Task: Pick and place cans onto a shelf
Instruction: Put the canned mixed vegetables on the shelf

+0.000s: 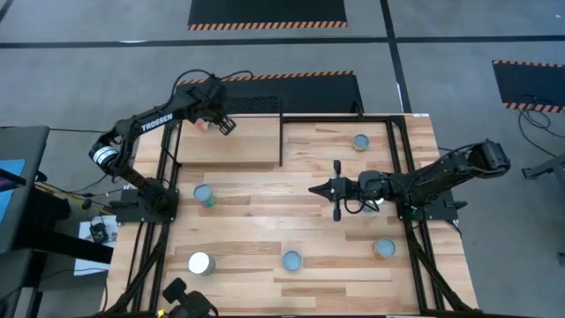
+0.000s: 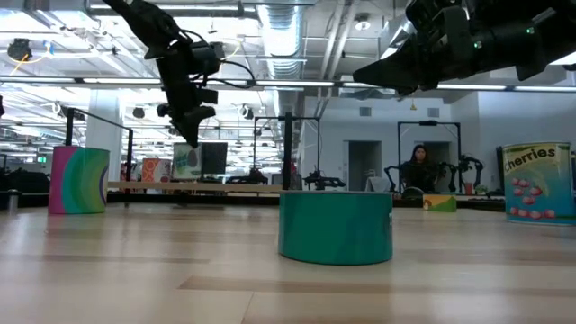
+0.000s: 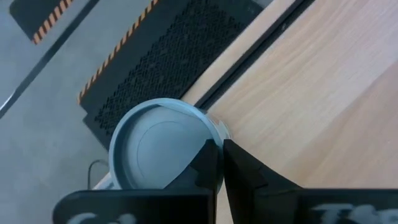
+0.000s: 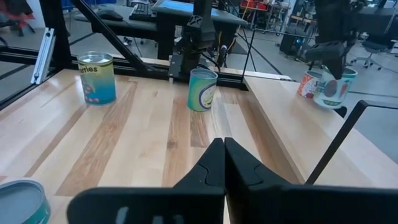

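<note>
The shelf (image 1: 231,141) is a raised light-wood platform at the table's far left. My left gripper (image 1: 221,119) is over its far edge, shut on a can with a pale-blue top (image 3: 158,146) and a white-and-teal label (image 4: 339,87). A red-and-white can (image 4: 308,84) stands on the shelf beside it. My right gripper (image 1: 316,189) is shut and empty. It hovers over the middle of the table and points toward the left edge. Its closed fingers show in the right wrist view (image 4: 222,149). My left gripper pinches the can's top rim (image 3: 214,134) between its two fingers, which stand almost together. The fingers come from above, pointing down. The can hangs a little tilted below them. I cannot tell whether its bottom touches the shelf.
Other cans stand on their bases on the table: one at the far right (image 1: 360,141), one teal-green near the shelf (image 1: 205,194), and three along the near side (image 1: 201,262) (image 1: 291,260) (image 1: 384,248). A thin black frame (image 1: 282,141) edges the shelf. A person (image 2: 419,167) sits far behind the table.
</note>
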